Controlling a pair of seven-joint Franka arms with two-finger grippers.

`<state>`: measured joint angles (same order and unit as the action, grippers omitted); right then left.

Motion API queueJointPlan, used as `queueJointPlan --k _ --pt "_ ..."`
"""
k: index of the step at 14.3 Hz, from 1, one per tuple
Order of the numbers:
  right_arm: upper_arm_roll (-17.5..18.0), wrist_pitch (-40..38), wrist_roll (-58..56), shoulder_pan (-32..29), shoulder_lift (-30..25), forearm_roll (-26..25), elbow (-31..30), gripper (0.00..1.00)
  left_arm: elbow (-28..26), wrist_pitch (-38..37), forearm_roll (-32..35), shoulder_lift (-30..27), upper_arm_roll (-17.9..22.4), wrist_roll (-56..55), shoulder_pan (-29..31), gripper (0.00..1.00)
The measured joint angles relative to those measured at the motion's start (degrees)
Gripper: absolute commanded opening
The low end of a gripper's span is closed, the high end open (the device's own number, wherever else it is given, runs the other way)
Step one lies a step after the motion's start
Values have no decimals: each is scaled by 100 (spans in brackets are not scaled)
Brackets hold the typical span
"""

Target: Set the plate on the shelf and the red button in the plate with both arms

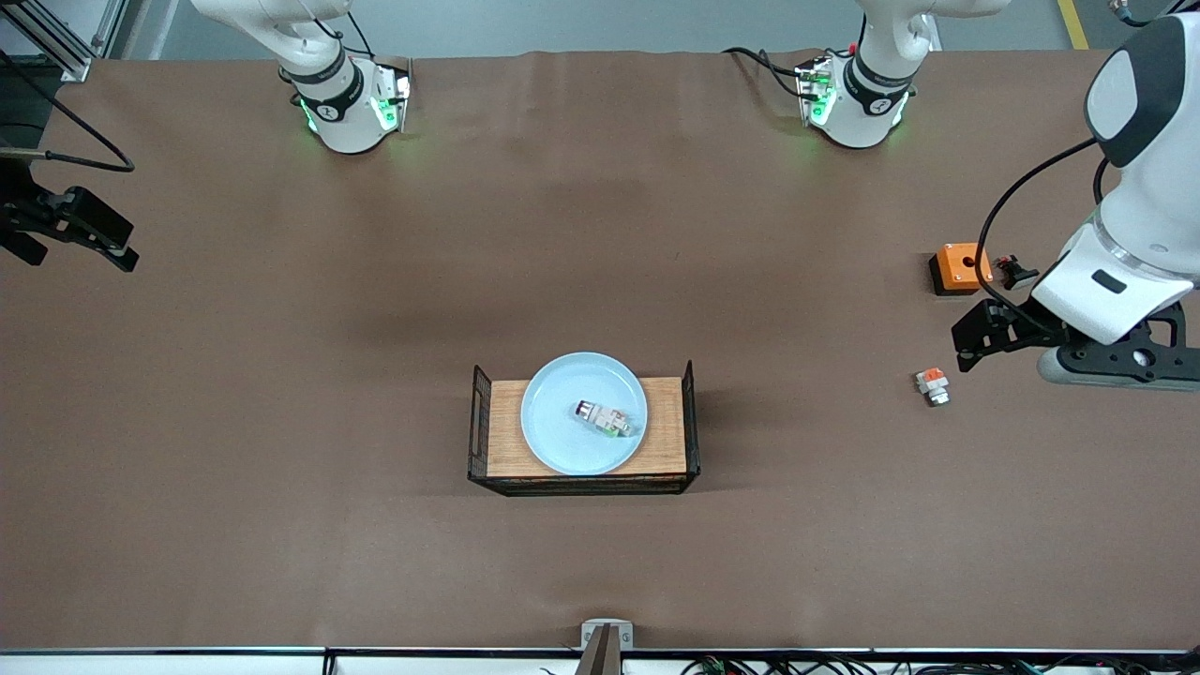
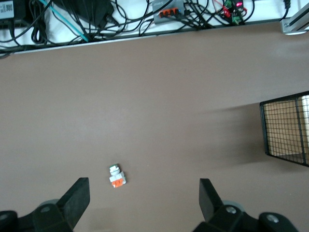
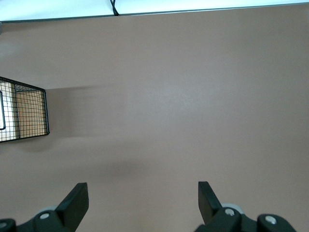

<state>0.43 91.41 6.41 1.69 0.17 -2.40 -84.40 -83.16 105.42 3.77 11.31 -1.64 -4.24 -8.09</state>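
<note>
The pale-blue plate lies on the wooden tray in the middle of the table. The red button lies on its side in the plate. My left gripper is open and empty at the left arm's end of the table, away from the tray. In the left wrist view its fingertips stand wide apart above the table. My right gripper is open and empty at the right arm's end of the table. The right wrist view shows it over bare table.
A white block with an orange top lies on the table under the left gripper and shows in the left wrist view. An orange box with a round hole sits farther from the front camera. The tray's black mesh end walls show in both wrist views.
</note>
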Motion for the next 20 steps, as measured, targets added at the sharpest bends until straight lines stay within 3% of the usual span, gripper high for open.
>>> queueJointPlan --k 8,12,16,20 --pt "-2 0 0 -25 0 0 0 100 -623 100 -264 -501 -91 85 435 100" --pt "-1 -3 -1 -29 1 0 0 100 -1057 234 -364 -845 -643 -125 1108 100" --pt "5 -4 -1 -29 1 0 0 100 -1075 254 -365 -884 -725 -579 1154 100" --pt "9 -6 -100 -29 1 2 0 100 -1006 457 -344 -889 -729 -256 1158 100"
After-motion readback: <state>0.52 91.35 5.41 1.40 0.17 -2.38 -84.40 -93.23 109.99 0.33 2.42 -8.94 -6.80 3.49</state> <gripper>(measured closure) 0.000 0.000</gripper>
